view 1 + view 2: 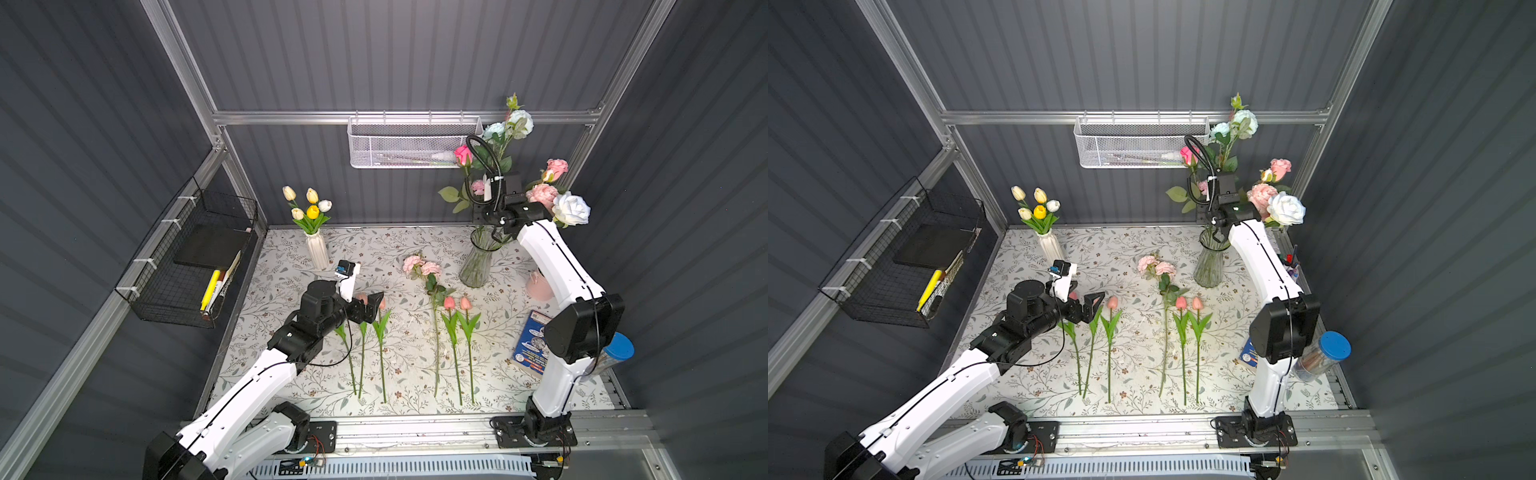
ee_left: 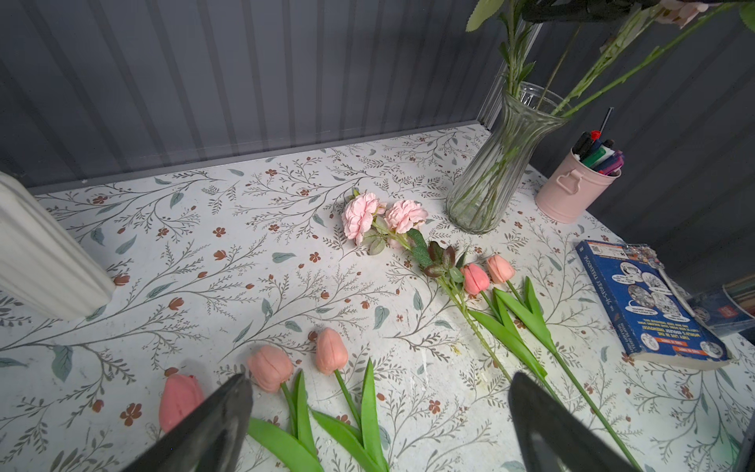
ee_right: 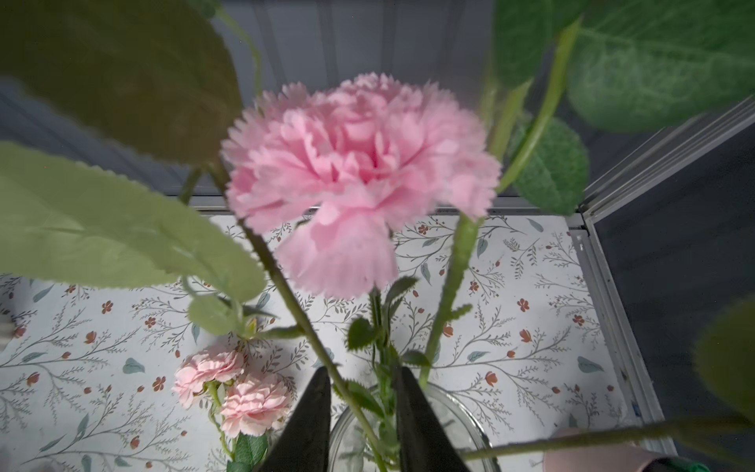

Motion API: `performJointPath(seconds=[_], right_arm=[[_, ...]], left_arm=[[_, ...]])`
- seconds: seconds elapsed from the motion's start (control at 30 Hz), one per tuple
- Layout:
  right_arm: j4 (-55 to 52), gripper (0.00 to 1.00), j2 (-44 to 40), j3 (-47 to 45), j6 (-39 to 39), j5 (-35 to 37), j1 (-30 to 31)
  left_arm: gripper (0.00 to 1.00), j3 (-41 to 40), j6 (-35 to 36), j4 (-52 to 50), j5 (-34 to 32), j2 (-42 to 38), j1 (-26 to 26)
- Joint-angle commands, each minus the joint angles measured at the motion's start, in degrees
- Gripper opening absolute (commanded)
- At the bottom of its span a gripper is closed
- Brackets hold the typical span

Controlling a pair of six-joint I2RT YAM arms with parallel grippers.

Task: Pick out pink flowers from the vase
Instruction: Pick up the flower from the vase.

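Pink carnation near-upright in vase, bloom up; R pincer round stem.

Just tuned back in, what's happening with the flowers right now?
The right gripper is at the mouth of the glass vase, jaws either side of the stems under a pink carnation; grip unclear. The left gripper hovers open over three pink tulips on the table. A pale pink spray and two more pink tulips lie beside them. Other pink blooms stand in the vase.
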Motion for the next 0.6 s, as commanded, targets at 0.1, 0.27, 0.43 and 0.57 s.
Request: performJointPath(seconds=[0.1,0.27,0.43,0.57], right_arm=[[2.74,0.30,0.35,-2.32,-1.22,1.36,-0.58],[3.98,0.30,0.30,-4.78,-1.14,0.91,-0.69],[4.46,0.41,0.83,-6.51,-0.83,0.54,-0.73],[5.53,0.38,0.66,-8.11,-0.79,0.81,-0.77]], left_arm=[[0.99,-1.30,1.81,0.56,-1.73,-1.24,-0.75],[0.99,-1.33,1.99,0.67,-1.89,-1.00,-0.84],[0.99,-1.33,2.25,0.67,-2.05,-0.80,-0.93],[0.99,-1.36,2.43,0.65,-2.09,-0.78,-0.93]])
